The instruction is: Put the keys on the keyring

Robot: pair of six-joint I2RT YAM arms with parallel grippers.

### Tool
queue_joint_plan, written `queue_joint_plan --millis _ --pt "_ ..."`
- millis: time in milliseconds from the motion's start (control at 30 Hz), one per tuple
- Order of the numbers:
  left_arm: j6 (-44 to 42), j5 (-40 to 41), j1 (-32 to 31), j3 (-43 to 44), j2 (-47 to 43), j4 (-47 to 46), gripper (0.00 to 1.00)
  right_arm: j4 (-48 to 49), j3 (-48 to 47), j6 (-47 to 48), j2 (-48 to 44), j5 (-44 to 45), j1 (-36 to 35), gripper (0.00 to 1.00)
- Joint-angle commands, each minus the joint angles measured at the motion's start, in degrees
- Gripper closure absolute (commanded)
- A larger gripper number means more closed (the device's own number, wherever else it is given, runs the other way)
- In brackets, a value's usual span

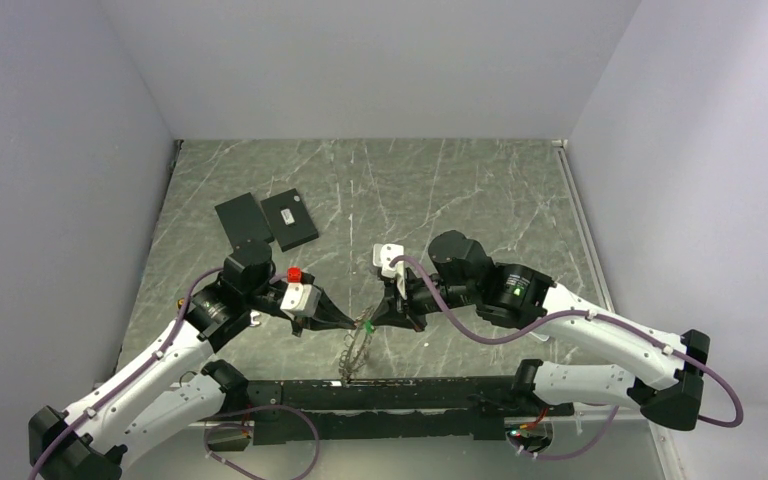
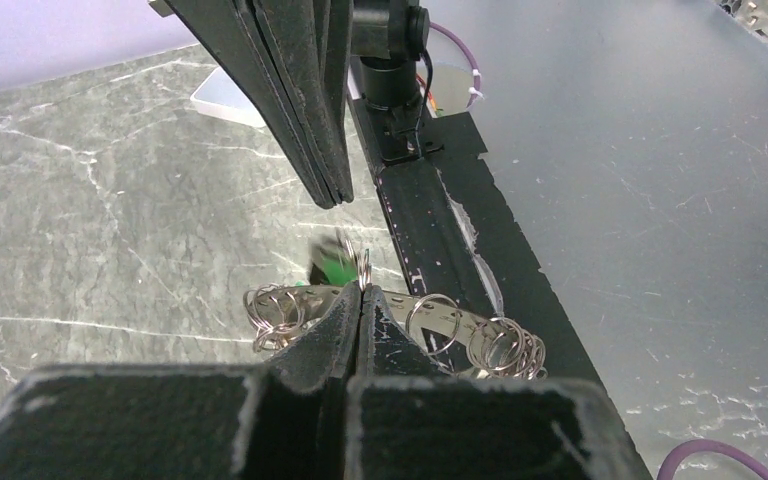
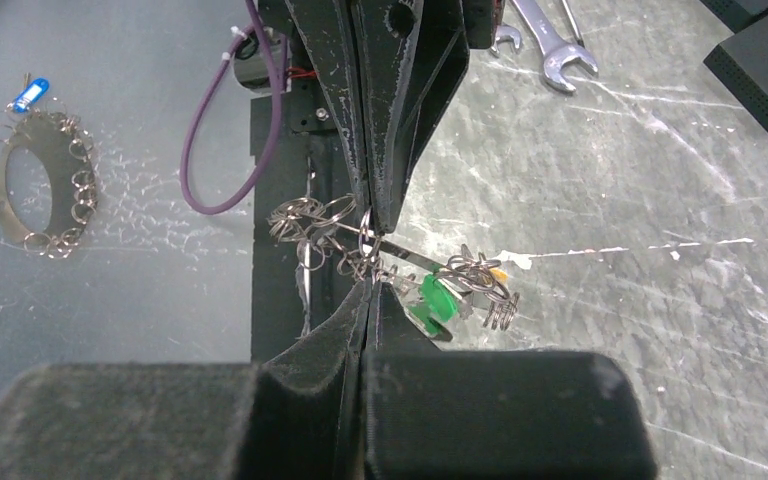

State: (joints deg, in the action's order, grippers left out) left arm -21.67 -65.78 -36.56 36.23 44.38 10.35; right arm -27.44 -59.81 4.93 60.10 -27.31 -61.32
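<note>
Left arm (image 1: 150, 370) and right arm (image 1: 610, 335): white link shells, black joint housings, black block at each outer end. Purple cable (image 3: 187, 178) runs along each arm in loose loops, secured with white ties. Green indicator light (image 1: 513, 293) lit on the right arm's black joint. Red block (image 1: 294, 274) at the left wrist; white housing (image 1: 388, 258) at the right wrist. Left gripper (image 2: 360, 292) and right gripper (image 3: 368, 288): matt black tapered fingers, edges scuffed pale.

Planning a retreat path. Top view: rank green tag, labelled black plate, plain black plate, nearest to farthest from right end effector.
1. green tag: at right end effector's tip
2. labelled black plate: far-left
3. plain black plate: further left
</note>
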Motion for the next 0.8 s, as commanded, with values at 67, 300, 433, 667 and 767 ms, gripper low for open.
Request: queue_joint_plan --millis 67,300,433,667,767 --pt "1.2 -2.6 0.2 1.4 -0.4 -3.8 1.0 0.6 -0.1 0.1 -0.5 -0.6 -0.1 1.0" --pt "0.7 -2.3 0.2 1.7 0.3 -3.1 1.0 1.1 -0.1 -0.3 0.8 0.0 -0.1 1.0" --pt "-3.6 2.1 0.2 2.6 -0.3 2.6 1.0 4.8 2.6 -9.7 1.1 16.9 -0.1 0.96" --pt "-5.9 4.2 0.3 2.7 -2.5 6.3 1.0 -2.6 10.8 -35.8 -0.4 44.3 3.9 0.47" --pt "-5.9 5.9 0.3 2.3 -4.0 6.5 1.0 -8.9 14.2 -47.9 0.7 43.4 8.4 0.43"
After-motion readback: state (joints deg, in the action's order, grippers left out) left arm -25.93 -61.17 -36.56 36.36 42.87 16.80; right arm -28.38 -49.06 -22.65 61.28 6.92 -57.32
